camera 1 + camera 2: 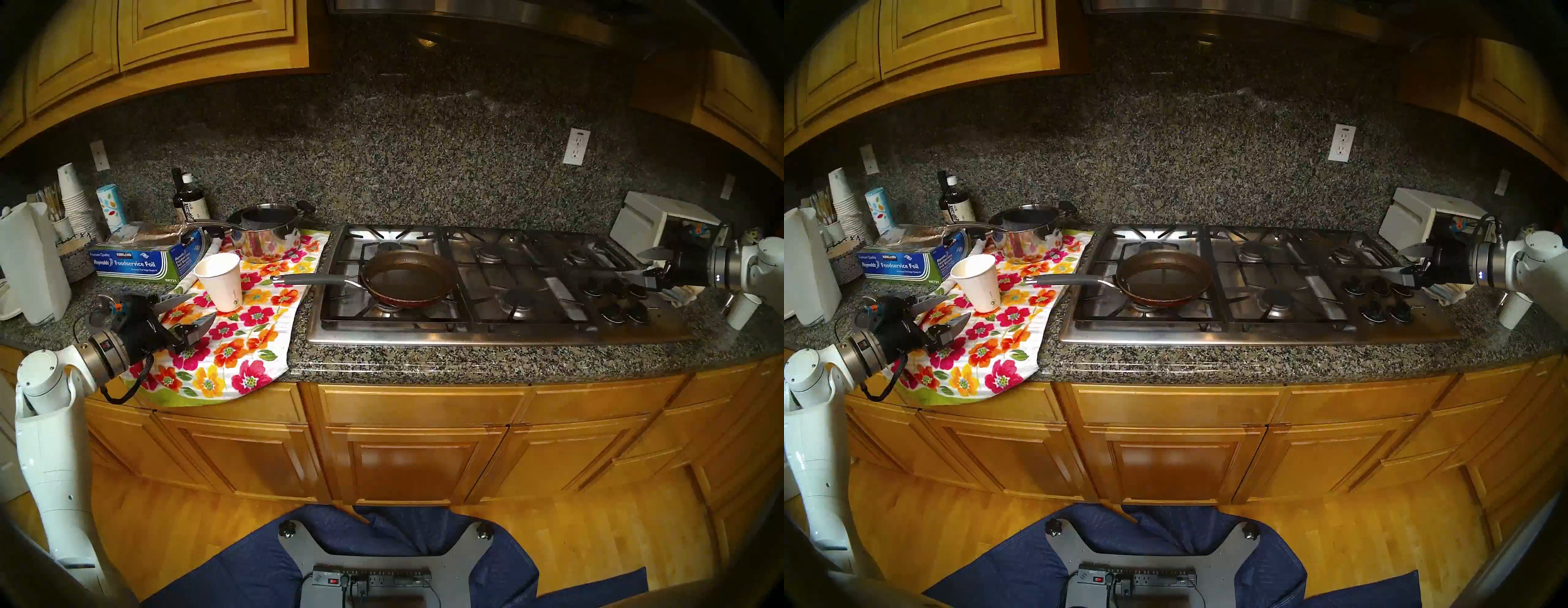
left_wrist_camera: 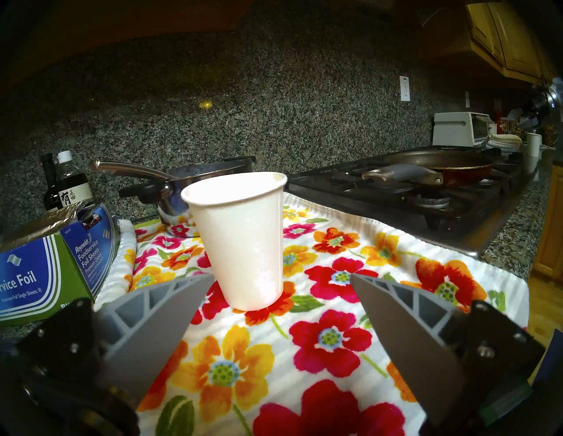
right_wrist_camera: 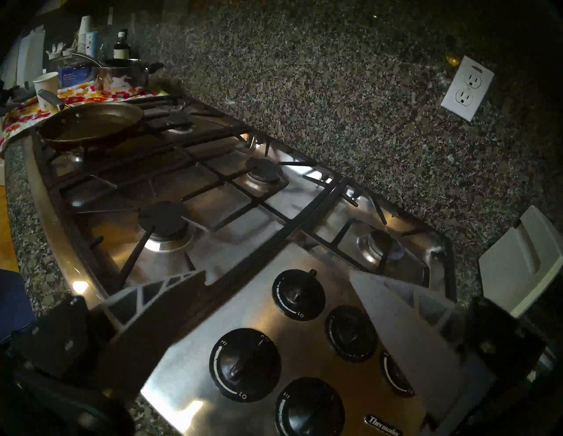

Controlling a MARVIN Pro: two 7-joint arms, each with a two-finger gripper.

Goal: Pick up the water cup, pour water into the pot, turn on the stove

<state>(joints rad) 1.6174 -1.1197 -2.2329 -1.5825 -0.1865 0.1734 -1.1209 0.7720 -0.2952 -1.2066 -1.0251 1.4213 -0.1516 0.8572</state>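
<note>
Both hands are gaping empty; the left hand [image 2: 277, 292] is lining up level with the upright water cup [image 2: 240, 240], just ahead between its fingers.

White water cup [image 1: 219, 282] upright on floral towel; red-sided pot [image 1: 409, 277] sits on steel stove [image 1: 500, 329]

My arms [image 1: 55, 446] are glossy white shells with metal wrist collars; black gripper bodies carry ribbed grey fingers [image 2: 158, 319] and what looks like a braided black cable [image 1: 135, 382].
</note>
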